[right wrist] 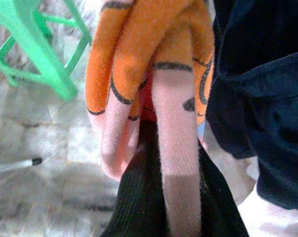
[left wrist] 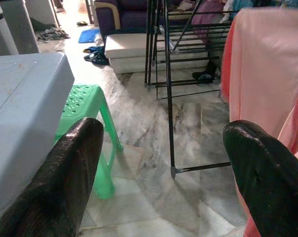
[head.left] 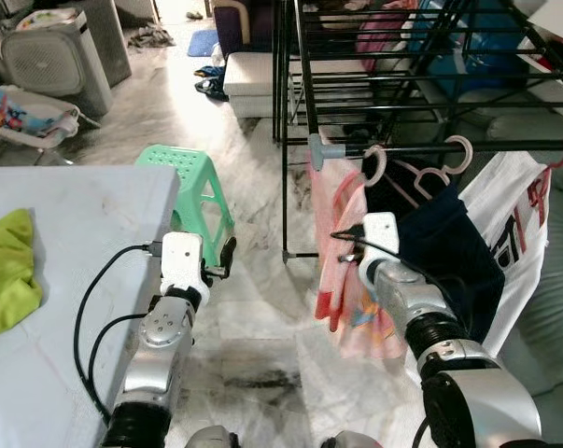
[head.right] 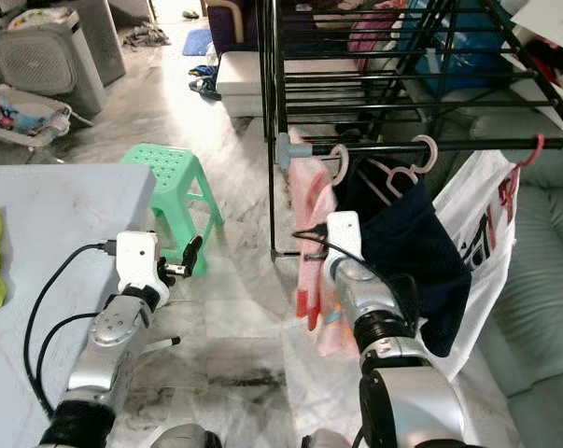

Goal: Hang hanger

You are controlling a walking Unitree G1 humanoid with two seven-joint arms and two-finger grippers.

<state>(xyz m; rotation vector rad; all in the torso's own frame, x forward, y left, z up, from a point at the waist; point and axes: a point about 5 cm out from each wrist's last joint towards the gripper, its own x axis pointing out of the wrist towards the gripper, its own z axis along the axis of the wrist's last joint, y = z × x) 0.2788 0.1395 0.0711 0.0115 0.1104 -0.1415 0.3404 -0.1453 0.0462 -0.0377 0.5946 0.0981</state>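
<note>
Desk (head.left: 85, 215): grey, at the robot's left; a lime-green cloth (head.left: 6, 271) lies at its left edge.

Left gripper (head.left: 220, 261): just off the desk's right edge, on the near side of the green plastic stool (head.left: 183, 182); jaws released, nothing between them.

Pink garment (head.left: 342, 252): on a pink hanger (head.left: 372, 166) whose hook is in front of the drying rack's black rail (head.left: 430, 147), at the rail's left end; it hangs straight down.

Right gripper (right wrist: 158, 197): nearer arm, directly below the rail; jaws clenched on the pink garment's lower fold.

Navy garment (head.left: 449, 243), white shirt (head.left: 510, 233): further right along the same rail.
</note>
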